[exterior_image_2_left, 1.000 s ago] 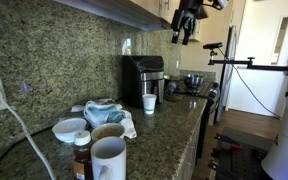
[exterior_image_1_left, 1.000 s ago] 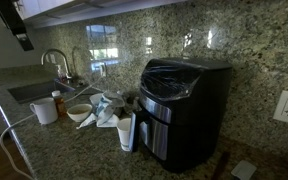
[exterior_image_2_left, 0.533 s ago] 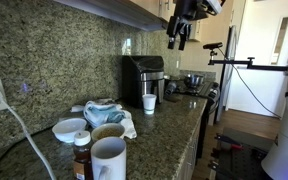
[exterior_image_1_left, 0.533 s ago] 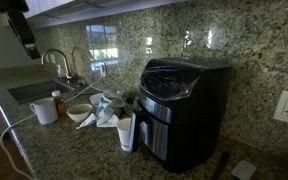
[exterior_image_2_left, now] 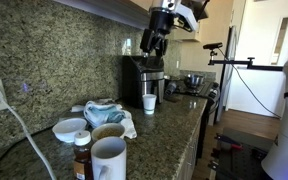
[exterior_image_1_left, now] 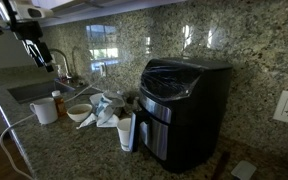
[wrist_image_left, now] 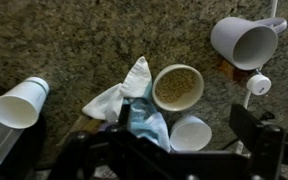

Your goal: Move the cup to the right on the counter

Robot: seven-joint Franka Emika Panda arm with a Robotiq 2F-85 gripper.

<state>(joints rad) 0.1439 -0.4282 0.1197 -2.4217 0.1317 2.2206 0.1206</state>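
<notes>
**Gripper point(exterior_image_2_left: 149, 45) lowered and swung inward since a second ago**

It hangs above the table point(exterior_image_1_left: 84, 155), jaws wide, holding nothing. White glazed cylindrical cup point(exterior_image_1_left: 44, 110) stands near the front edge beside the sink point(exterior_image_1_left: 34, 92). Bare polished speckled stone runs along that edge toward the black appliance point(exterior_image_1_left: 184, 110).

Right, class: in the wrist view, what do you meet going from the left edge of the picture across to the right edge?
Slim white tumbler → crumpled white cloth → round bowl with a tan inside → plain white cylindrical ceramic mug.
</notes>
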